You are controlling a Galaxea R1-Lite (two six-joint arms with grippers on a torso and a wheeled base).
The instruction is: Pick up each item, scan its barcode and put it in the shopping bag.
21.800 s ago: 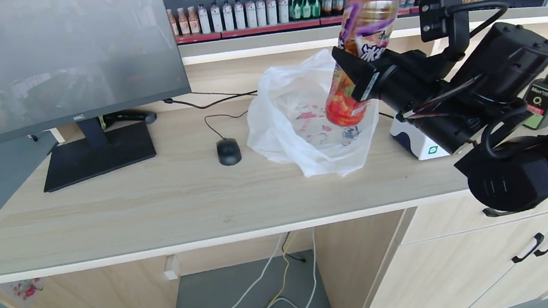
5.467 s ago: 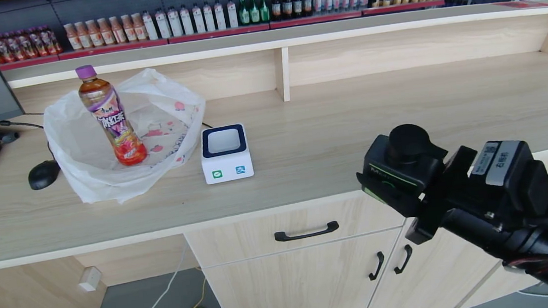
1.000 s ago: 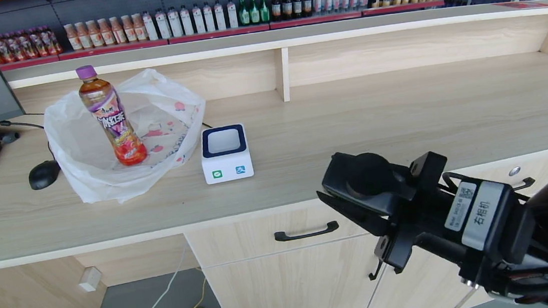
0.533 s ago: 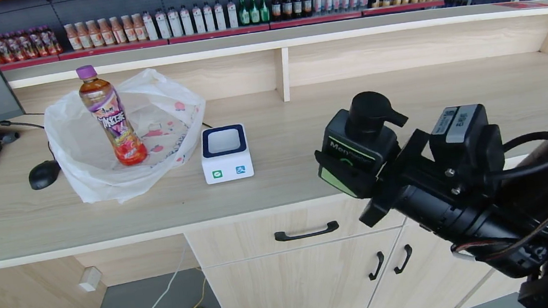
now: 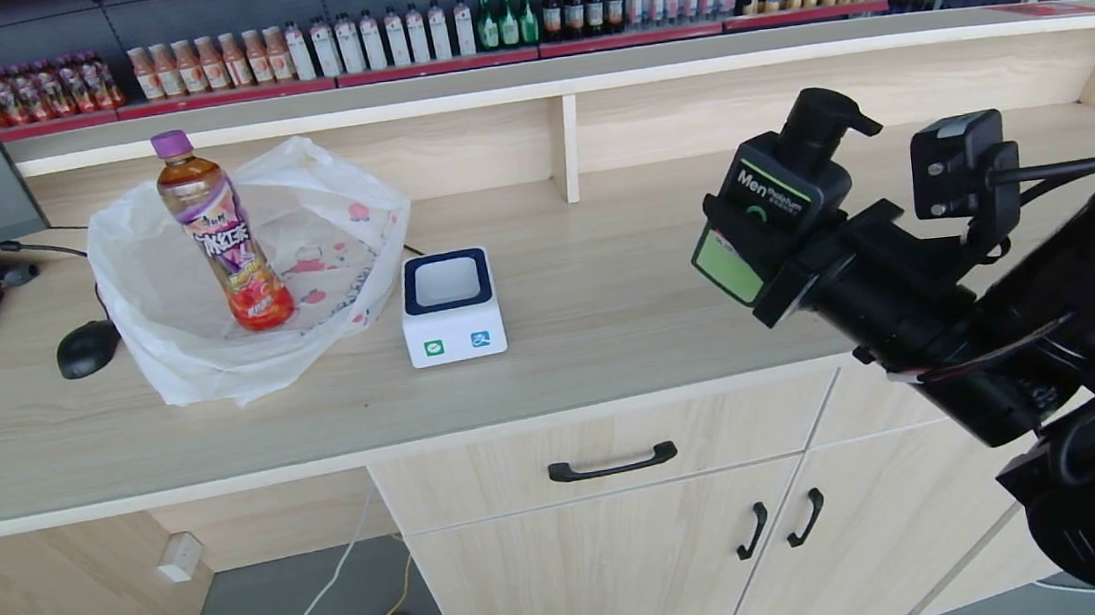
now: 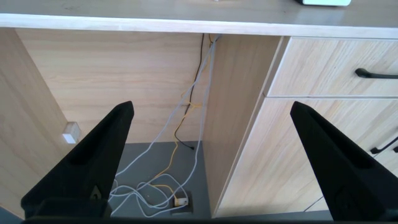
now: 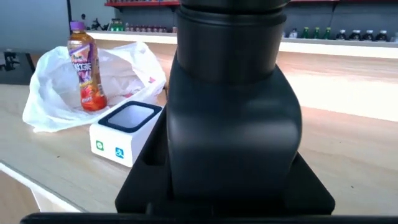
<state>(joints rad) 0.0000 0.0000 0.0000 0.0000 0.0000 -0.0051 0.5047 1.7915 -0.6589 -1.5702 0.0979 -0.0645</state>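
While right fingers clamp the pump bottle above the counter | left fingers spread wide apart.

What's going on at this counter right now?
The right gripper is clamped on a dark pump bottle, held in the air over the counter, to the right of the white scanner box. An orange drink bottle stands upright in the open plastic bag beside the scanner. The left gripper is at about counter level, jaws open and empty. The pump bottle likely goes to the scanner next.
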